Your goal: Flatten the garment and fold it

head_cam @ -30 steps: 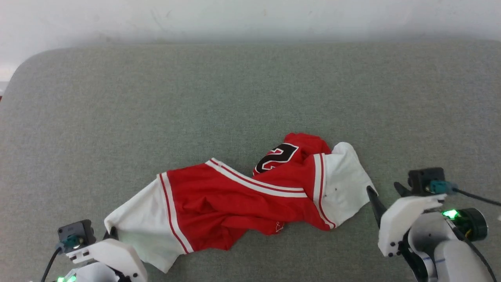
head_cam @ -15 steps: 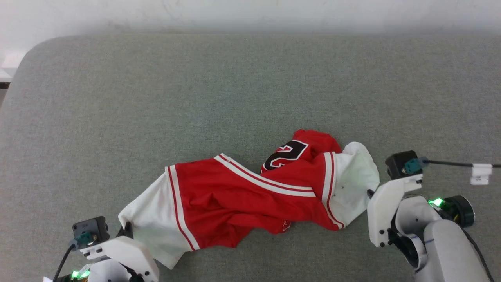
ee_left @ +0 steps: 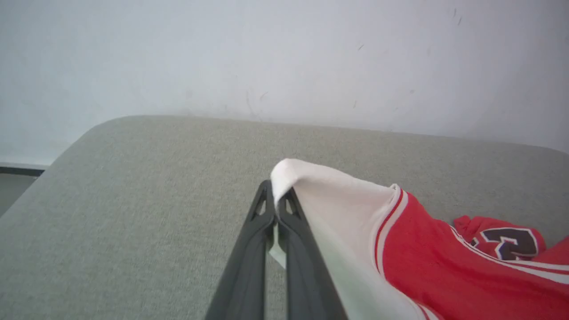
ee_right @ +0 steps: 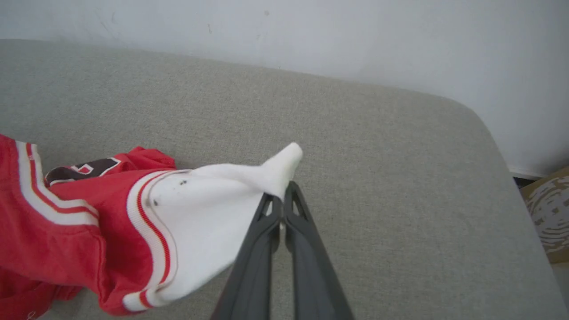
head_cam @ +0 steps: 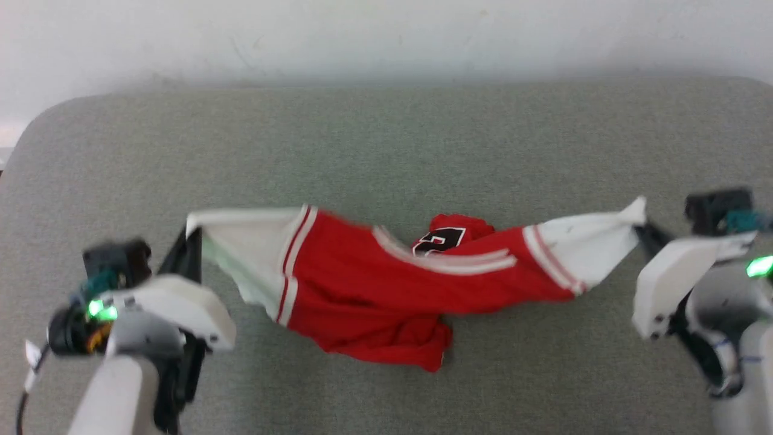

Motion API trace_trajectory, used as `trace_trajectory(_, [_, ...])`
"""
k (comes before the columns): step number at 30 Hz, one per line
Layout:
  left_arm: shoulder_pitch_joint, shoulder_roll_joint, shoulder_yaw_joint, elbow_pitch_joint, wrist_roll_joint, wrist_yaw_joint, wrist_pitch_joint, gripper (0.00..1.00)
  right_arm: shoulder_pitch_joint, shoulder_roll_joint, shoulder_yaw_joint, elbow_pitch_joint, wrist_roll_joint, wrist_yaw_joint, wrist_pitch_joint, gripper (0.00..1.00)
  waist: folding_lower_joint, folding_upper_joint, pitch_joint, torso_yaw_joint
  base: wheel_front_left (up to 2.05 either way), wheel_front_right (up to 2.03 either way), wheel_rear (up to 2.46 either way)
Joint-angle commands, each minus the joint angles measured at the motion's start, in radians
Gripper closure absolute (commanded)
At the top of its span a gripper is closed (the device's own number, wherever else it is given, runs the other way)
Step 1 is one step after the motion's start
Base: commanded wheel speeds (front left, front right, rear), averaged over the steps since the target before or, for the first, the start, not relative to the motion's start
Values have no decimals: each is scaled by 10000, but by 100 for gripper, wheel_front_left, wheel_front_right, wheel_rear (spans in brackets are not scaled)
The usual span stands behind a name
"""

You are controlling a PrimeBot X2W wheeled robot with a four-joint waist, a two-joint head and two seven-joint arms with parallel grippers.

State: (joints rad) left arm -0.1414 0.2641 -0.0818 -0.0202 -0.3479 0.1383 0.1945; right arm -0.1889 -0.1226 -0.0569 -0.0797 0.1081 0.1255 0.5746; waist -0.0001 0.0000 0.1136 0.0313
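Observation:
The garment (head_cam: 386,284), a red jersey with white sleeves and striped trim, hangs stretched between both grippers above the grey table (head_cam: 386,139). My left gripper (head_cam: 192,238) is shut on the edge of the left white sleeve (ee_left: 338,200). My right gripper (head_cam: 641,228) is shut on the tip of the right white sleeve (ee_right: 222,195). The red body sags in the middle, and its lowest folds reach down to the table. A bunched red part with the black number (head_cam: 439,238) lies behind the stretched span. The same number (ee_left: 511,242) appears in the left wrist view.
A pale wall (head_cam: 386,36) runs behind the table's far edge. The table's rounded corners show at far left (ee_left: 89,133) and far right (ee_right: 471,111). A cardboard box (ee_right: 549,213) sits beyond the right edge.
The right gripper closed on the right sleeve. Both grippers rose and spread apart, lifting the crumpled garment off the table and pulling it taut. The head camera also shifted.

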Motion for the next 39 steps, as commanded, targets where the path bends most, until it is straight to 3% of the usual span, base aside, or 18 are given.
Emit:
trace_trajectory(1, [-543, 137, -73, -191, 134, -107, 155, 100, -548, -301, 59, -177, 115, 52, 236, 100, 1, 0, 207, -135, 0, 0, 0])
trace_trajectory(9, [-4733, 1282, -206, 30, 852, -639, 1070, 100, -4696, -2378, 967, 155, 365, 52, 1826, 100, 1, 0, 1782, -459, 0, 0, 0])
trace_trajectory(17, [-8994, 1432, -367, 1757, 1504, -707, 411, 100, -8997, -3553, 2377, 1796, -88, 52, 1321, 100, 1, 0, 3167, -592, 0, 0, 0])
trace_trajectory(21, [-10865, 1589, -320, 2435, 1860, -597, -211, 100, -11094, -3391, 2627, 2505, -374, 52, 513, 100, 1, 0, 3910, -795, 0, 0, 0])
trace_trajectory(29, [-13195, 1833, -77, 3397, 2318, -131, -1813, 100, -13847, -2565, 1915, 3979, -1416, 52, -1579, 100, 1, 0, 4507, -962, 0, 0, 0])
trace_trajectory(35, [-13504, 1747, -156, 4057, 2196, -262, -2321, 100, -14235, -2342, 1691, 4847, -1625, 52, -2466, 100, 1, 0, 4580, -895, 0, 0, 0])
trace_trajectory(39, [-12743, 1714, -420, 4620, 2073, -590, -2264, 100, -13568, -2313, 1779, 5509, -1312, 52, -2768, 100, 1, 0, 4614, -864, 0, 0, 0])
